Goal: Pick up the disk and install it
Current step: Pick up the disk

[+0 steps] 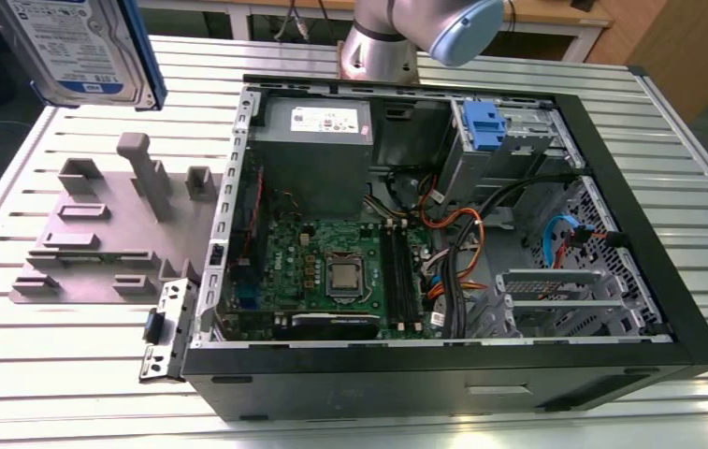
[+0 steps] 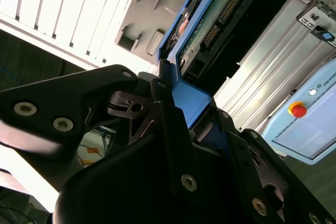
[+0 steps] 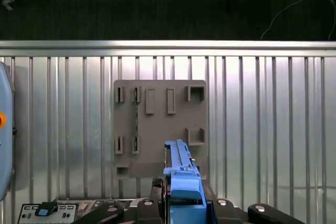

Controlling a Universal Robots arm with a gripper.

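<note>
The disk [image 1: 79, 47], silver-grey with a white and blue label and a blue bracket, hangs high in the air at the exterior view's left, above the grey holder fixture [image 1: 104, 234]. In both wrist views my gripper [image 2: 184, 103] is shut on the disk's [image 2: 210, 24] blue bracket end. The first wrist view shows the disk [image 3: 181, 174] edge-on between the black fingers [image 3: 152, 203], over the grey fixture [image 3: 157, 124]. The open computer case [image 1: 653, 224] lies to the exterior view's right of the fixture.
Inside the case are a motherboard [image 1: 328, 271], a power supply [image 1: 316, 131], loose cables [image 1: 454, 224] and a drive bay with a blue latch [image 1: 484, 126]. The arm's base [image 1: 385, 42] stands behind the case. The slatted metal table [image 1: 54, 374] ends near the fixture.
</note>
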